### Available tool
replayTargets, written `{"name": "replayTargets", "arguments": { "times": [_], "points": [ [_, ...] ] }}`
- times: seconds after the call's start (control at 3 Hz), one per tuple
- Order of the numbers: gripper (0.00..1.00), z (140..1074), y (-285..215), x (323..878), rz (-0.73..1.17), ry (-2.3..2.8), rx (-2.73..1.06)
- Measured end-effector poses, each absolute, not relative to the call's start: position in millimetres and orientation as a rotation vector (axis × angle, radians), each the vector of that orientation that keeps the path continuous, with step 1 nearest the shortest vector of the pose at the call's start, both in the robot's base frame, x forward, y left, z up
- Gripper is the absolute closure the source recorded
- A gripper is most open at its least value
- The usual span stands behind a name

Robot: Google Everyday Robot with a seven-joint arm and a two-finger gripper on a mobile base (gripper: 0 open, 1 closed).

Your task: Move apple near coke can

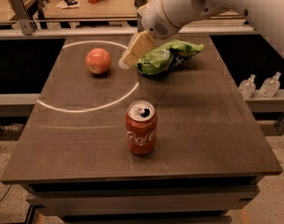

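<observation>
Table [216, 125] with one apple [98, 60], one coke can [141, 127], end effector [128, 59] near apple

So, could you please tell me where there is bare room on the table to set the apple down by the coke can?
Bare table lies left, right and in front of the coke can. The back is crowded: the apple, the gripper just right of it, then the green chip bag.

The one camera looks down at a slant from above the table's [212, 125] near edge, fairly close, facing the far side, where the gripper [129, 57] hangs between apple [98, 60] and green chip bag [167, 56].
</observation>
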State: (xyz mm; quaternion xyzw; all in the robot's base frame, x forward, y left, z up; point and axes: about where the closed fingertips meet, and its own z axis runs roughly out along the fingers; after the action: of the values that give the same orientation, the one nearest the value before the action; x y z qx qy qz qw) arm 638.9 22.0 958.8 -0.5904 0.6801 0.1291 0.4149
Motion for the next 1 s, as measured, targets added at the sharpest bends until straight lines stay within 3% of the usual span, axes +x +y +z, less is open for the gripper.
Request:
{"name": "replayTargets", "arguments": {
  "times": [1.0],
  "points": [
    [0.0, 910, 46, 691, 0.371, 1.733, -1.438]
  ]
}}
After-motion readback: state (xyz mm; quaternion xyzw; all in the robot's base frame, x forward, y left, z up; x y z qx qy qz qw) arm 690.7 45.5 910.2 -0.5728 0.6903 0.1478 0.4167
